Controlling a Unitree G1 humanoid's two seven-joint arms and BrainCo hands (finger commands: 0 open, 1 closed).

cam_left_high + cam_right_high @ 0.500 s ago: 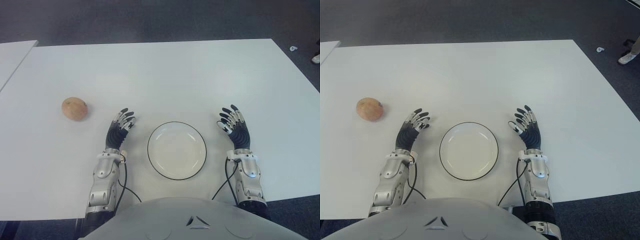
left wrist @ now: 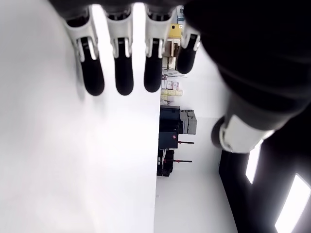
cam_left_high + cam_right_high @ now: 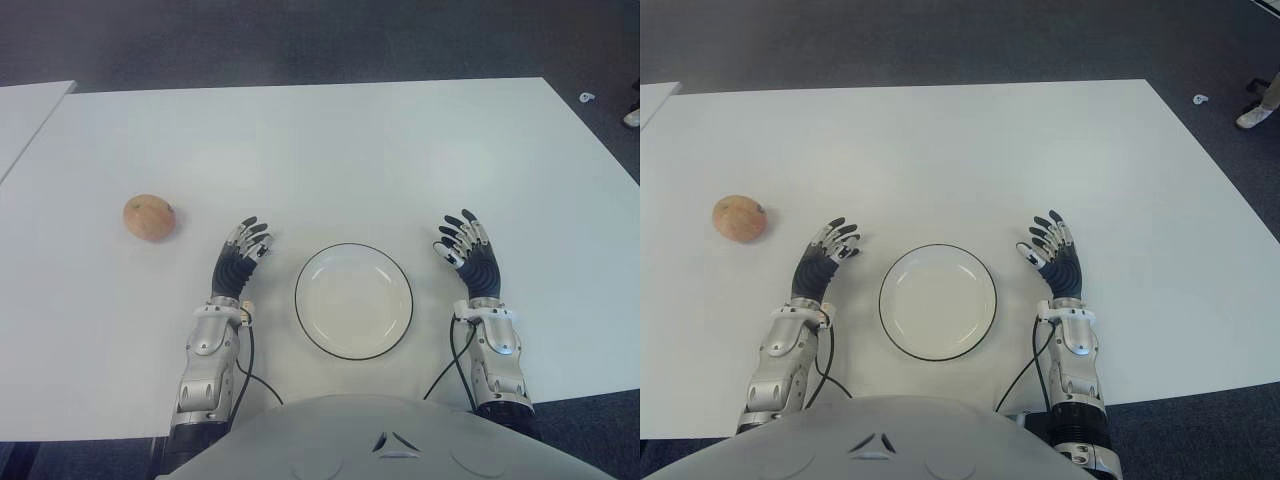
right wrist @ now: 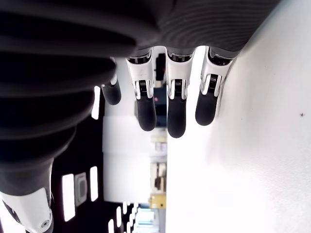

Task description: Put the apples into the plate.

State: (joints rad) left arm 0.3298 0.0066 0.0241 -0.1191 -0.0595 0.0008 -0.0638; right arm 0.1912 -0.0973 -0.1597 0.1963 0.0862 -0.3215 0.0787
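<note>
Both hands, left hand (image 3: pixel 240 262) and right hand (image 3: pixel 470 260), are being held spread and empty beside the central plate (image 3: pixel 353 300); the apple (image 3: pixel 149 217), centre-left of the frame, is not yet being grasped.

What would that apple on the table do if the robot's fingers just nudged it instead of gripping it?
The apple looks round and sits free on the smooth white table, so a nudge would probably roll it away. Its skin looks smooth, so fingertips might slip unless they wrap around it. It seems firm enough to hold its shape. Both the left hand and right hand are open, apart from it.
</note>
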